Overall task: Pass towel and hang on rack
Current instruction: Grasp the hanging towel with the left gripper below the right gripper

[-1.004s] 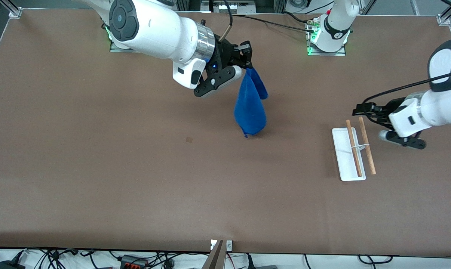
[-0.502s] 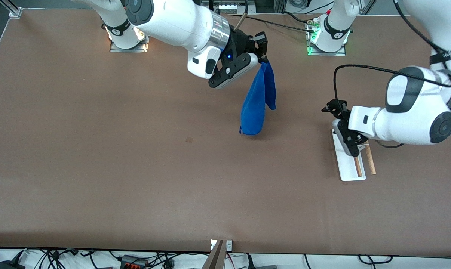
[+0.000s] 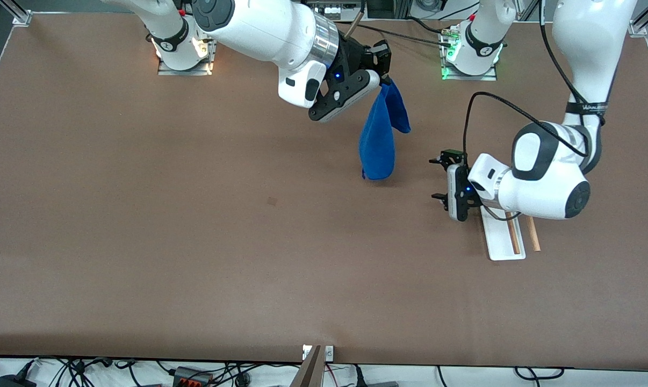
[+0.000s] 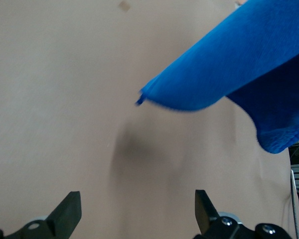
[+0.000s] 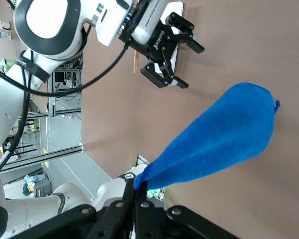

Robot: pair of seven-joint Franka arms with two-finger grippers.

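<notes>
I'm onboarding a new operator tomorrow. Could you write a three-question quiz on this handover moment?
1. True or false: the towel hangs from the right gripper, clear of the table.
2. How are the left gripper's fingers? A) shut on the towel B) open, empty C) shut, empty
3. Fill in: the left arm partly hides the ____ in the front view.

Key: 1 true; 2 B; 3 rack.
</notes>
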